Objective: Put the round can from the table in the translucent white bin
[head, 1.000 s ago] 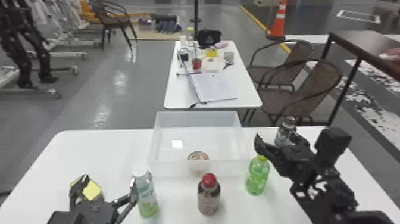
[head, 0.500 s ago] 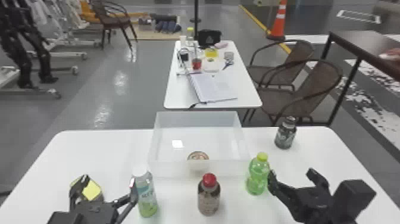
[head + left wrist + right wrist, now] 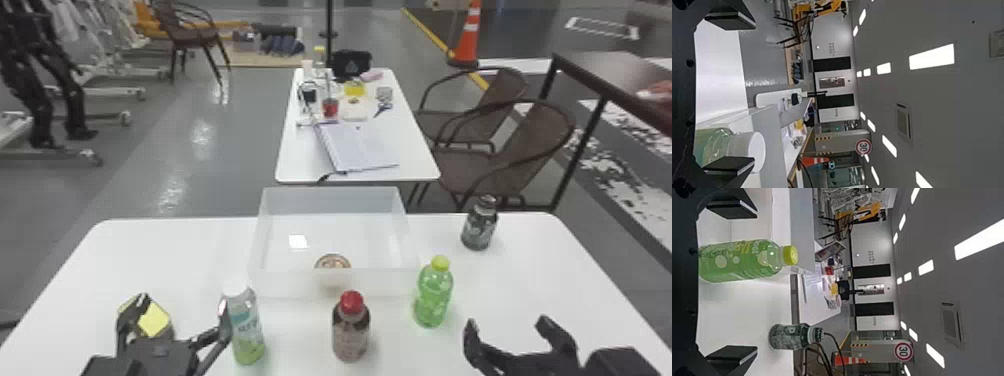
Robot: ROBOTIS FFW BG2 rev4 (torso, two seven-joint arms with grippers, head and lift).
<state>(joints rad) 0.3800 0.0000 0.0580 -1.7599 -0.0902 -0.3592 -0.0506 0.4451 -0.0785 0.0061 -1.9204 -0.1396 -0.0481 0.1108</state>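
And the right gripper (image 3: pixel 510 334) gapes wide, clutching nothing, near the green bottle (image 3: pixel 434 295), seemingly keeping its fingers clear! The left gripper (image 3: pixel 178 320) is wide and empty too, parked beside the white-capped bottle (image 3: pixel 247 327). Beyond them, there's the round can (image 3: pixel 332 261), inside the translucent white bin (image 3: pixel 330 200) by its near wall: delivered, it seems, so nothing needs gripping!
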